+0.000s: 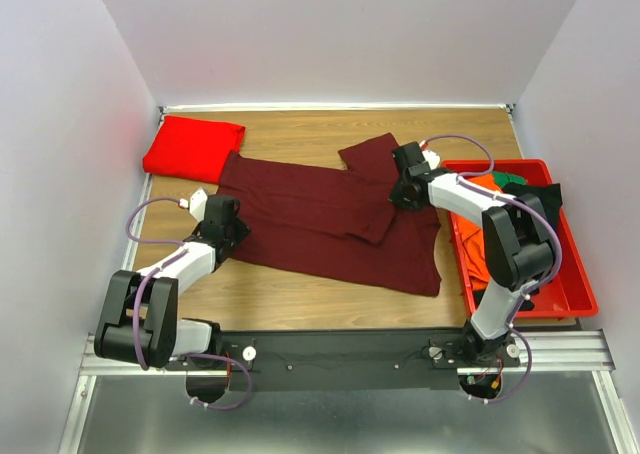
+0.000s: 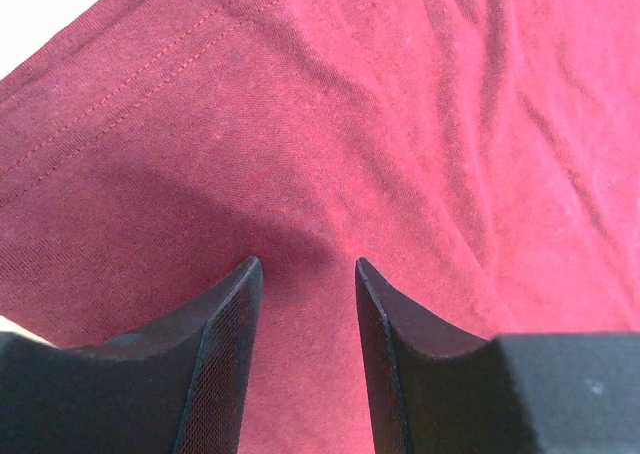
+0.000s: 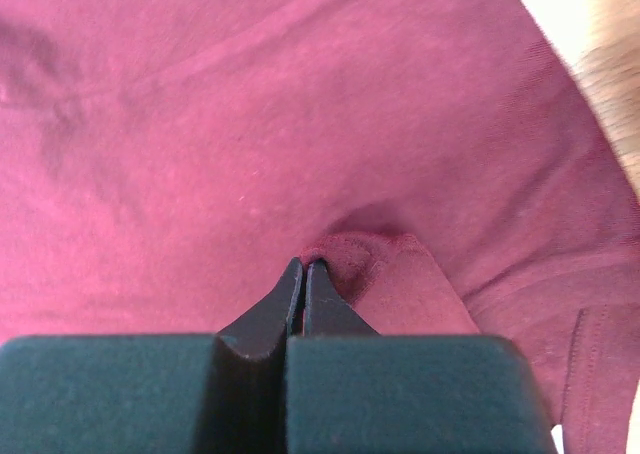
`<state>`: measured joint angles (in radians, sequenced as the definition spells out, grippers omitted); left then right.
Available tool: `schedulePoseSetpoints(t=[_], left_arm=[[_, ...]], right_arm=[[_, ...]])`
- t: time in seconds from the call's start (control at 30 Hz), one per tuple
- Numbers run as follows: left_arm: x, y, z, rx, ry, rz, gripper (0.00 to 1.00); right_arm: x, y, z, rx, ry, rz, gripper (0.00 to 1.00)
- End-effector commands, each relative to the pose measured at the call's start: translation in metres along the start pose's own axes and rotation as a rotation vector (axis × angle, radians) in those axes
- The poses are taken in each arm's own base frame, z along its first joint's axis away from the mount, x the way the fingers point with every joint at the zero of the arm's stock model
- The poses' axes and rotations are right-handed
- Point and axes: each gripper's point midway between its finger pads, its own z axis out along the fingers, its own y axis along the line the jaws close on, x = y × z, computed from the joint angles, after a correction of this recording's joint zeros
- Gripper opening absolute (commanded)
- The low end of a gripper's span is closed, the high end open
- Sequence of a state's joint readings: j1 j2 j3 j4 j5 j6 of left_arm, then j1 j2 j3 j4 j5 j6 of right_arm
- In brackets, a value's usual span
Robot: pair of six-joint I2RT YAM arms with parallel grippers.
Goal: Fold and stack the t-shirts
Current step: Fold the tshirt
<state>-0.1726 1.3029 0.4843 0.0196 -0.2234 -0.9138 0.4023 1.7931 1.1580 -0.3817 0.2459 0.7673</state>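
The dark maroon t-shirt (image 1: 320, 224) lies spread across the middle of the wooden table, partly folded over at its right side. A bright red t-shirt (image 1: 192, 146) lies folded at the back left. My left gripper (image 1: 232, 236) is open, low over the maroon shirt's left edge; in the left wrist view (image 2: 305, 266) maroon cloth (image 2: 400, 124) fills the gap between the fingers. My right gripper (image 1: 402, 196) is at the shirt's upper right part; in the right wrist view (image 3: 304, 264) it is shut on a pinched fold of maroon cloth (image 3: 380, 264).
A red bin (image 1: 525, 244) with orange, green and black clothes stands at the right edge of the table. White walls close in the left, back and right. A metal rail (image 1: 350, 349) runs along the near edge.
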Motion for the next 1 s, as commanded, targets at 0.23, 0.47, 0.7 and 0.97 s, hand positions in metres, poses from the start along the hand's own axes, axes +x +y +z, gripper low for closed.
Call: schedulePoseSetpoints(t=[0.23, 0.47, 0.7, 0.97], left_arm=[[-0.007, -0.008, -0.002, 0.016, -0.014, 0.019, 0.5], [-0.008, -0.008, -0.003, 0.017, -0.016, 0.02, 0.5], [-0.012, -0.01, -0.007, 0.026, -0.032, 0.013, 0.5], [-0.016, -0.011, -0.01, 0.02, -0.037, 0.011, 0.5]], right_arm=[[-0.022, -0.012, 0.006, 0.002, -0.053, 0.118, 0.18], [-0.032, -0.015, -0.008, -0.029, -0.095, 0.089, 0.66], [-0.008, -0.027, -0.038, -0.088, -0.099, 0.003, 0.67], [0.063, -0.013, -0.064, -0.162, -0.069, -0.159, 0.42]])
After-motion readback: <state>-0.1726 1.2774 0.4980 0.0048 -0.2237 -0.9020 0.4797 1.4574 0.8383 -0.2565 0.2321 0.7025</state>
